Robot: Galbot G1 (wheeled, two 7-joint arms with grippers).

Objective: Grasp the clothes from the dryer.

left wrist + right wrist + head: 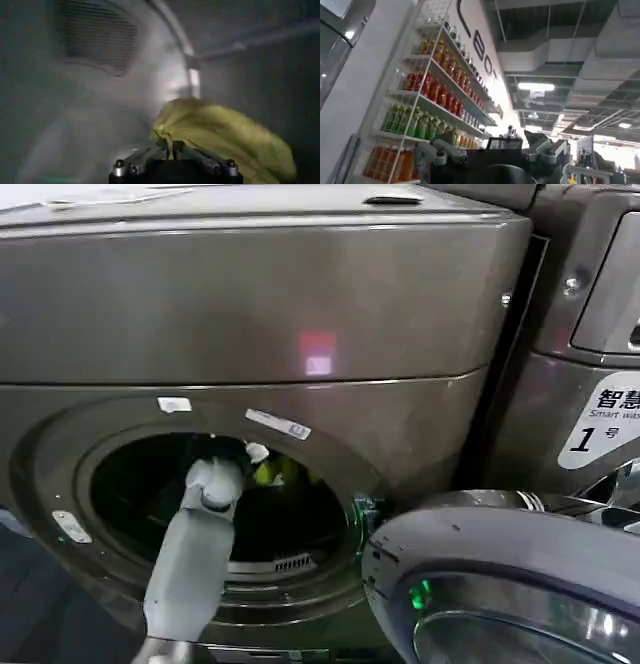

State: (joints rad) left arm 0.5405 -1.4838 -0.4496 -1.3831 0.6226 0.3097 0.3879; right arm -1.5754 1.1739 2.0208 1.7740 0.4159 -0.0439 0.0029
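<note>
We have the left arm point(190, 559) reaching through the porthole of the dryer point(250, 304), its door point(500, 584) swung open at about 4 o'clock of the opening; the left gripper point(172, 150) sits deep in the drum, and in the left wrist view its fingers point(197, 157) have closed to a narrow pinch on a fold of the yellow-green cloth point(225, 137); so we judge the grasp itself is the step in hand, and seemingly made. From the head view, a scrap of the same yellow-green point(275, 474) shows in the drum at roughly 2 to 3 o'clock of the wrist.

The next move, we think, calls for a straight pull back out through the porthole, slow enough that the cloth does not slip or catch on the rim.

We cannot make out the dark blue or white-grey garments; the drum is dim, and how much fabric lies between the fingertips is hidden by the cloth itself. The right gripper point(490, 150) is held clear, pointing up toward shelves of bottles point(430, 95); its fingers stand open.
</note>
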